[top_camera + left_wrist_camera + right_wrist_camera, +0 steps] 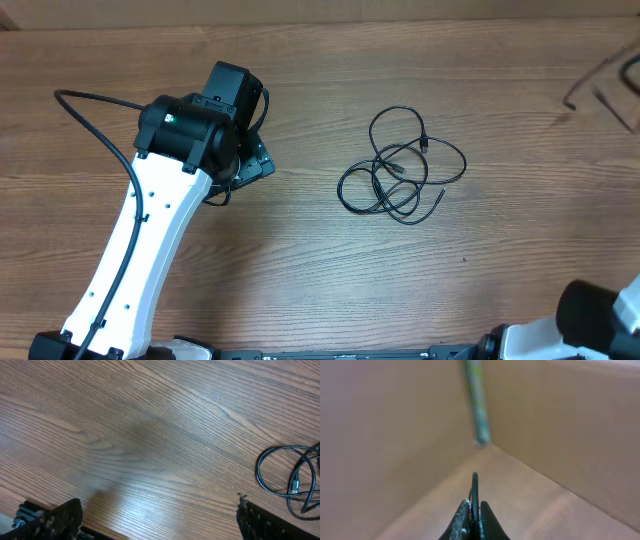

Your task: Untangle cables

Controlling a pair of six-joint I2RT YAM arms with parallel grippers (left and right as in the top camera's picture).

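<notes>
The cables (381,163) lie as one tangle of thin black loops on the wooden table, right of centre, with a small plug end (424,143) near the top. My left gripper (254,160) hangs over bare wood well to the left of them. In the left wrist view my left gripper (161,522) stands wide open with nothing between its fingertips (62,519), and a cable loop (258,469) shows at the right edge. My right gripper (474,510) is shut, pointing at blurred tan walls away from the cables.
The left arm's thick black wire (100,125) arcs out at the far left. A dark blurred object (608,92) hangs in the air over the table's top right corner. Part of the right arm (598,318) shows at the bottom right. A blurred greenish pole (476,400) is ahead of the right gripper.
</notes>
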